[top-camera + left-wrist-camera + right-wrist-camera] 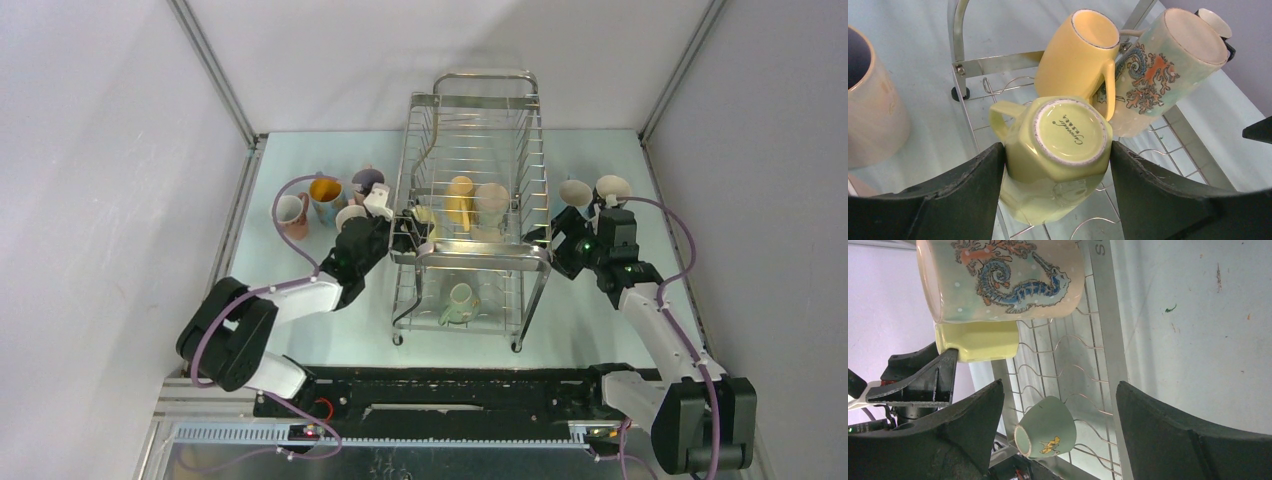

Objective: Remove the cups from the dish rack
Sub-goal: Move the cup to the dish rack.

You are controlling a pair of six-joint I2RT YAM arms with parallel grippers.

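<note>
The chrome wire dish rack [470, 100] stands mid-table. On its lower tier, my left gripper [1057, 146] is shut on an upturned pale yellow cup [1063, 131], one finger pressed against each side. Beside it lean a deeper yellow mug [1080, 47] and a cream seahorse mug [1158, 65]. A pale green cup [459, 302] lies on the lower tier. My right gripper [553, 243] hangs open at the rack's right end, nothing between its fingers; through the wires its camera shows the green cup [1048, 427] and the seahorse mug [1003, 280].
Several unloaded mugs stand left of the rack, among them a pink one [291, 212] and an orange-filled blue one [325, 195]. Two cream cups [575, 192] [612, 187] stand right of the rack, just behind my right wrist. Side walls enclose the table.
</note>
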